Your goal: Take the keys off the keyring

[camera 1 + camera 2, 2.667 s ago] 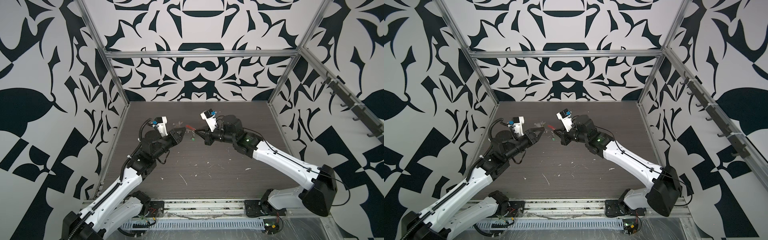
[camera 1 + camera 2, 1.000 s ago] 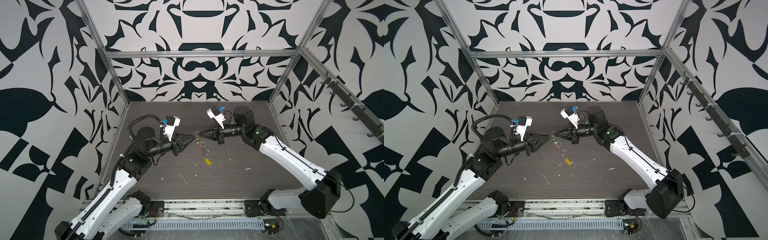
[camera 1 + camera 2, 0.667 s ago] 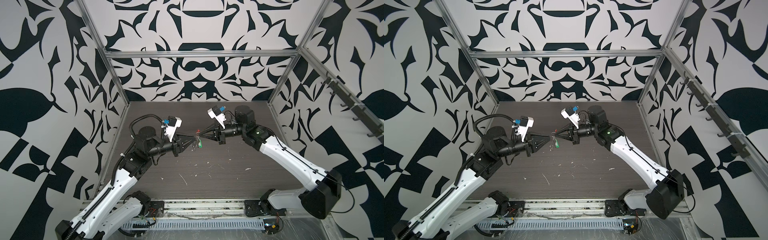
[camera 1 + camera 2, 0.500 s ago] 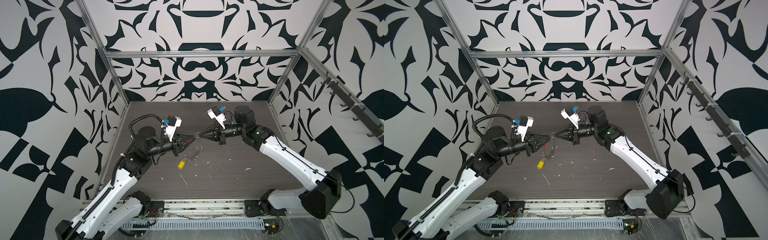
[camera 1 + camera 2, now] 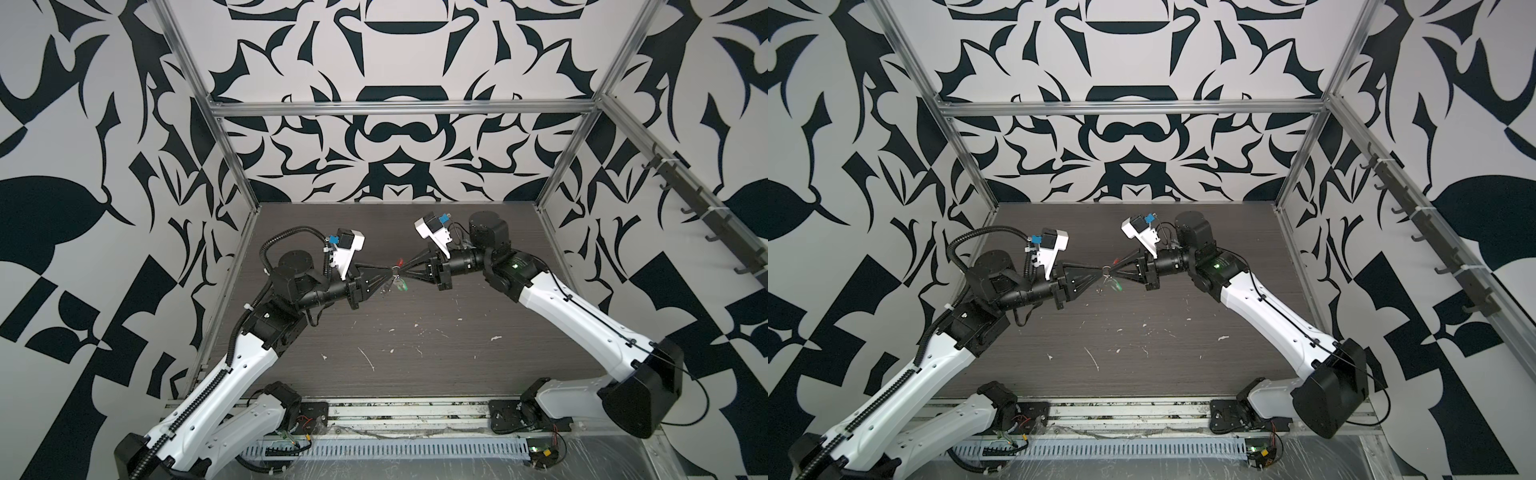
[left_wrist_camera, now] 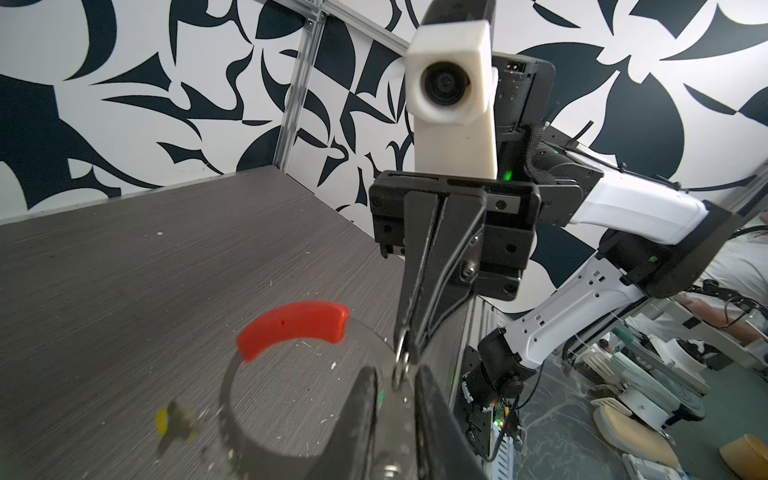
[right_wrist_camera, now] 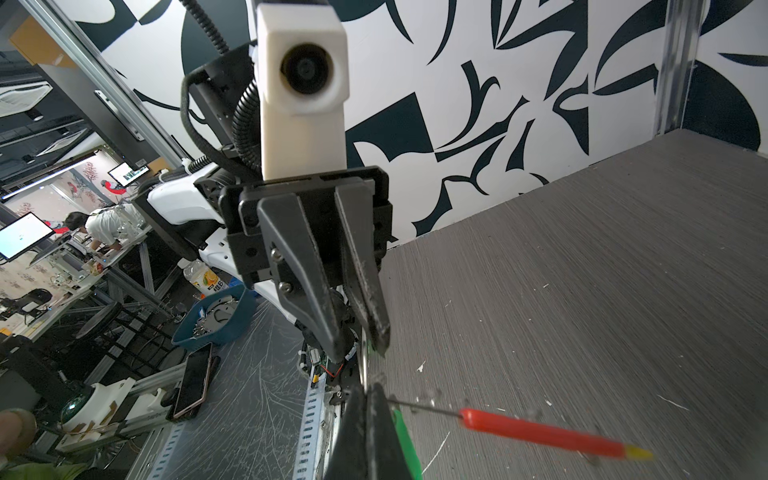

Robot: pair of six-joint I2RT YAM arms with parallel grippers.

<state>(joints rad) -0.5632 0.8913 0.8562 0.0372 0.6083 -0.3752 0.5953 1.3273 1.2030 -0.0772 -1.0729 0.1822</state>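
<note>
The yellow key (image 6: 174, 420), seen at 7 o'clock of the claws half a second ago, has left both top views; the left wrist view shows it as a blur by the keyring (image 6: 224, 399). The left claw (image 5: 390, 273) has closed in to meet the right claw (image 5: 404, 273) tip to tip. The right is clamped on the keyring's wire; the left's jaws stand slightly apart about it, pinching or not I cannot tell. The red sleeve (image 5: 400, 262) sits at 12 o'clock of the tips, the green key (image 5: 401, 286) at 5.
</note>
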